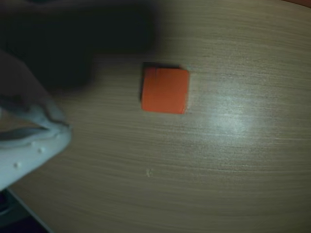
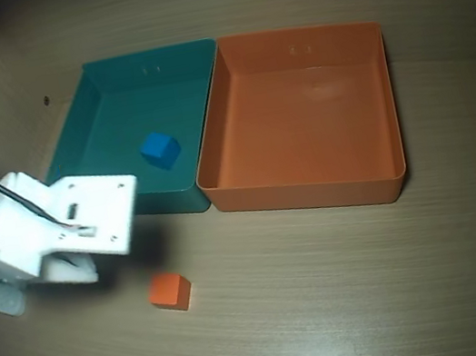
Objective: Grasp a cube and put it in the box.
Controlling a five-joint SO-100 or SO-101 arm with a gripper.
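1. Orange cube [image 2: 169, 291] sits on the wooden table [image 2: 332, 290], out in the open, nothing touching it.
2. In the overhead view the cube is below the two trays, nearer the teal tray's lower edge than the orange one, clear of both.
3. Orange box [image 2: 381, 97], a shallow square tray, sits right of centre in the overhead view; its inside is bare.
4. Teal tray [image 2: 101, 82] stands directly left of the box, walls touching or almost touching along the shared side.
5. Small blue cube [image 2: 159, 149] lies inside the teal tray, toward its lower right part.
6. White arm [image 2: 53, 229] comes in from the left edge of the overhead view, its end above and to the left of the orange cube, apart from it.
7. Black cable [image 2: 0, 188] runs over the arm's white housing.
8. Wrist view: cube [image 1: 164, 90] sits near centre-top on the wood grain, top face facing the camera, dark shadow along its upper edge.
9. Wrist view: a white part of the claw [image 1: 34, 145] fills the left edge, with a dark blurred mass above it; neither touches the cube.
10. Claw state: shut. It holds nothing visible.
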